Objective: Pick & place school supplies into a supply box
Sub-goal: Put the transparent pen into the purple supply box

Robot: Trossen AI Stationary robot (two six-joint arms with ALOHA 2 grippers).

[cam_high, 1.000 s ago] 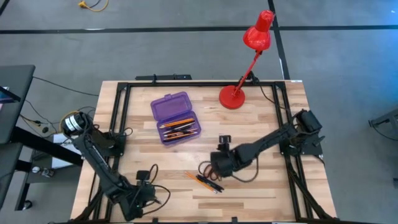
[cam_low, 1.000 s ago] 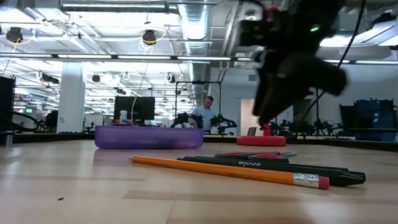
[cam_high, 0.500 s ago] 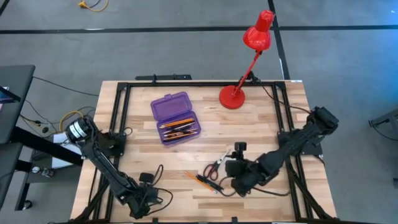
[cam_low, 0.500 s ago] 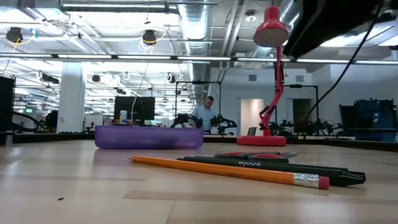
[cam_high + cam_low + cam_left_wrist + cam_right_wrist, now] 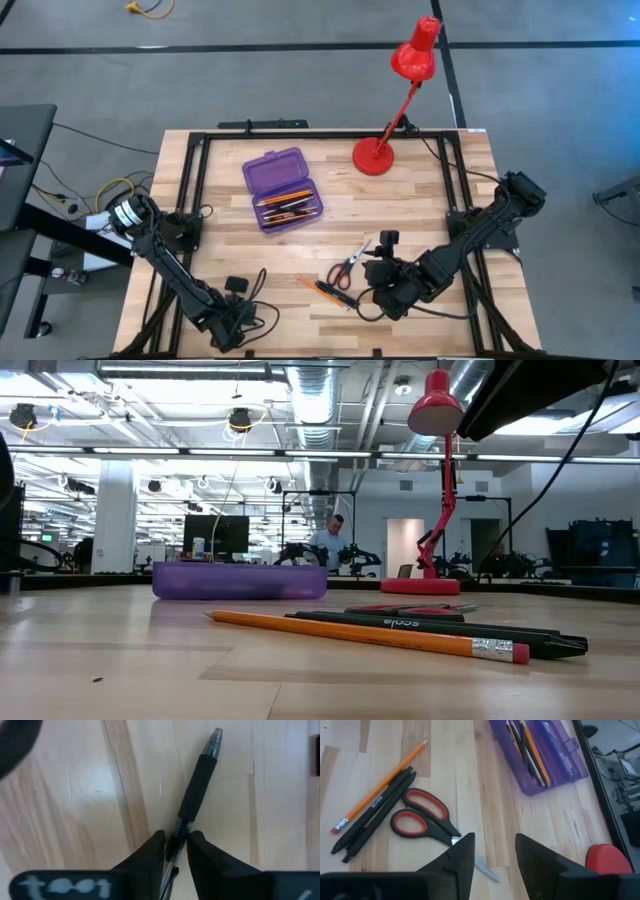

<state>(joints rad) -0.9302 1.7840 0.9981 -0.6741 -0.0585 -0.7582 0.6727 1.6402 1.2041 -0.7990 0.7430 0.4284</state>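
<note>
The school supplies lie in three places on the wooden table (image 5: 420, 200). Near the front edge lie a pencil (image 5: 360, 632) and two black pens (image 5: 440, 628), side by side and touching. The pencil is orange with a pink rubber tip, and it is the nearest thing in the low view. Just behind them lie the scissors (image 5: 350, 263) with red handles, their blades shut and pointing toward the far right.

At the front left corner, the left claw (image 5: 175, 842) is low over the table. Its two fingers (image 5: 150, 851) are pinched on another black pen (image 5: 196, 785), which lies flat on the wood.

At the front right, the right claw (image 5: 492, 852) hangs above the scissors and touches nothing. Its fingers (image 5: 462, 855) stand a little apart with nothing between them.

Farther back, left of the middle, sits the purple box (image 5: 283, 188). Its lid is folded open toward the far side. Some pencils and pens (image 5: 530, 747) already lie inside the tray.

Past the box, at the far right of the table, stands a red lamp (image 5: 400, 95). Its round foot is on the wood and its head leans out beyond the table's far edge.

In the room behind the table, a person (image 5: 330, 545) stands far away.
</note>
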